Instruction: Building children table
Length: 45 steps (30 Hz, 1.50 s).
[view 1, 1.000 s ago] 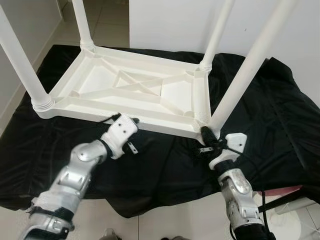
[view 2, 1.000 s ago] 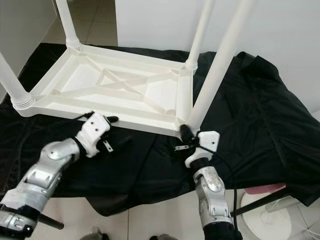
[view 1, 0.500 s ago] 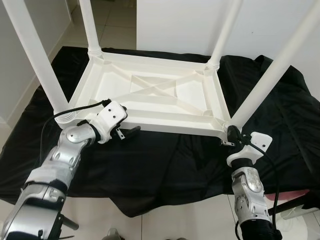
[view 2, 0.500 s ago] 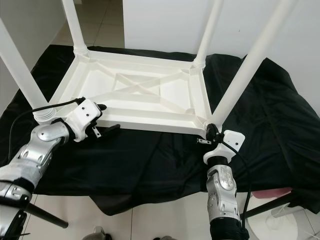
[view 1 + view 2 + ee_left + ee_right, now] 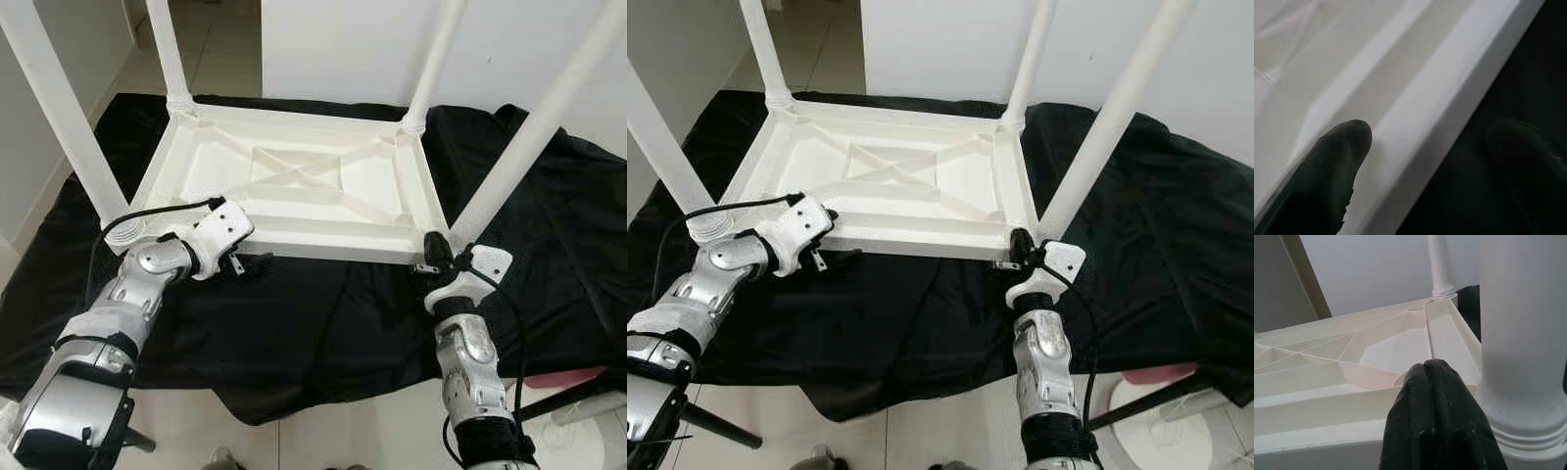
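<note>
A white plastic children's table (image 5: 333,247) lies upside down on a black cloth (image 5: 313,323), its four legs pointing up. My left gripper (image 5: 253,258) is at the left part of the near rim. In the left wrist view one finger (image 5: 1337,171) rests inside the rim (image 5: 1449,117) and the other is outside it, so the gripper is open. My right gripper (image 5: 431,255) is at the near right corner, beside the foot of the near right leg (image 5: 534,137). Its fingers (image 5: 1435,421) are pressed together against the rim, next to that leg (image 5: 1523,333).
The cloth covers a low surface and hangs over its front edge above the tiled floor (image 5: 323,441). A white wall (image 5: 343,39) stands behind. A pink item (image 5: 563,377) and a black rod (image 5: 573,394) lie at the lower right; a black stand leg (image 5: 720,426) is at the lower left.
The table has turned and shifted on the cloth. My left gripper has slid left along the near rim. My right gripper stays at the near right corner.
</note>
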Motion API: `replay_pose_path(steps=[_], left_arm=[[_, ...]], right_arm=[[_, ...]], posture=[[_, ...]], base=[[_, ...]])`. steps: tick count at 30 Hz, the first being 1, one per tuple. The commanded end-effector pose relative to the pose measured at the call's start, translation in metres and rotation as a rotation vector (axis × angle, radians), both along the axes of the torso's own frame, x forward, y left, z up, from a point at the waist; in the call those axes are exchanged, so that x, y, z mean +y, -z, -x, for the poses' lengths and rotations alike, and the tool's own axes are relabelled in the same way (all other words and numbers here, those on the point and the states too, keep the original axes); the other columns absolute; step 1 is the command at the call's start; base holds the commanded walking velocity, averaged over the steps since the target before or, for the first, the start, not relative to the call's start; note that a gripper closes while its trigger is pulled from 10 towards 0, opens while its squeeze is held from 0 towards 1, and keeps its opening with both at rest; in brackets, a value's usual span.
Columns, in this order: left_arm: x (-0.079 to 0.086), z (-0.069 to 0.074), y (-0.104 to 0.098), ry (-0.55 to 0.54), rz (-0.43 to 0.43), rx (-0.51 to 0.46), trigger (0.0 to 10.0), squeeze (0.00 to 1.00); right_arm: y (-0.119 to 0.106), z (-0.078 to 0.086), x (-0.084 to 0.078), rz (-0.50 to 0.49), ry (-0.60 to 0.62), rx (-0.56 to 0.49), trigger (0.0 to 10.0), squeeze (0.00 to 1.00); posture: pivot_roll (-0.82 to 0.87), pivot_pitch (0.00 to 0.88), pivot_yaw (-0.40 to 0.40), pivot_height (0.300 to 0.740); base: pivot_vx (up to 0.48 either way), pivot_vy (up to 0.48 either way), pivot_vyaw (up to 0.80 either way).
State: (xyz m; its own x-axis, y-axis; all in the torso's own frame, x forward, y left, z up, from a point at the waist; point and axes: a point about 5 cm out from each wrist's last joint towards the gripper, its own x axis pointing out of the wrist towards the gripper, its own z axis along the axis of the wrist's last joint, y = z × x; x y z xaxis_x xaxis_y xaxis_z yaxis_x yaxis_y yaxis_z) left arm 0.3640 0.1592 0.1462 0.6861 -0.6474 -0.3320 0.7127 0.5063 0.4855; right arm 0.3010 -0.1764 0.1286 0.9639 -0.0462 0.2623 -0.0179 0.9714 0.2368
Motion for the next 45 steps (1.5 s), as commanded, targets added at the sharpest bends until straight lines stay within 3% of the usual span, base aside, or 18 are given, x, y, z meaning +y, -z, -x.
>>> replay_pose_path(steps=[1,15,16,17,18,20,21,23,36,45], left_arm=[[-0.003,0.006,0.010,0.130,-0.071,0.121,10.0,0.00],[0.000,-0.002,0.006,0.083,-0.046,0.123,10.0,0.00],[0.000,-0.004,0.004,0.076,-0.030,0.120,8.3,0.00],[0.000,-0.004,0.004,0.076,-0.030,0.120,8.3,0.00],[-0.001,-0.005,0.002,0.073,-0.017,0.116,4.0,0.00],[-0.001,-0.006,0.001,0.074,-0.016,0.116,3.5,0.00],[-0.001,-0.006,0.002,0.074,-0.015,0.118,1.6,0.00],[-0.001,-0.005,0.003,0.076,-0.006,0.118,0.0,0.00],[-0.005,0.000,0.010,0.101,0.041,0.127,0.0,0.00],[-0.021,0.011,0.015,0.166,0.077,0.108,0.0,0.00]], right_arm=[[0.003,0.000,-0.003,-0.002,0.016,0.013,10.0,0.00],[0.001,-0.003,-0.002,0.004,0.025,0.012,10.0,0.00],[0.001,-0.004,-0.001,0.006,0.025,0.012,10.0,0.00],[0.001,-0.004,-0.001,0.006,0.025,0.012,10.0,0.00],[0.000,-0.005,-0.001,0.009,0.026,0.012,10.0,0.00],[0.000,-0.005,-0.001,0.009,0.027,0.012,10.0,0.00],[-0.001,-0.006,-0.001,0.012,0.026,0.011,10.0,0.00],[-0.002,-0.006,-0.002,0.017,0.026,0.008,10.0,0.00],[-0.002,-0.007,0.000,0.020,0.029,0.010,10.0,0.00],[-0.002,-0.009,0.002,0.015,0.029,0.009,10.0,0.00]], posture=[[0.01,0.075,-0.036,0.740],[0.01,0.094,-0.027,0.740],[0.01,0.094,-0.027,0.740],[0.01,0.094,-0.027,0.740],[0.01,0.096,-0.033,0.740],[0.01,0.096,-0.033,0.740],[0.00,0.098,-0.034,0.740],[0.00,0.099,-0.034,0.740],[0.00,0.106,-0.036,0.740],[0.02,0.106,-0.034,0.740]], base=[[0.000,0.000,0.00],[0.000,0.000,0.00],[0.000,0.000,0.00],[0.000,0.000,0.00],[0.000,0.000,0.00],[0.000,0.000,0.00],[0.000,0.000,0.00],[0.000,0.000,0.00],[0.000,0.000,0.00],[0.000,0.000,0.00]])
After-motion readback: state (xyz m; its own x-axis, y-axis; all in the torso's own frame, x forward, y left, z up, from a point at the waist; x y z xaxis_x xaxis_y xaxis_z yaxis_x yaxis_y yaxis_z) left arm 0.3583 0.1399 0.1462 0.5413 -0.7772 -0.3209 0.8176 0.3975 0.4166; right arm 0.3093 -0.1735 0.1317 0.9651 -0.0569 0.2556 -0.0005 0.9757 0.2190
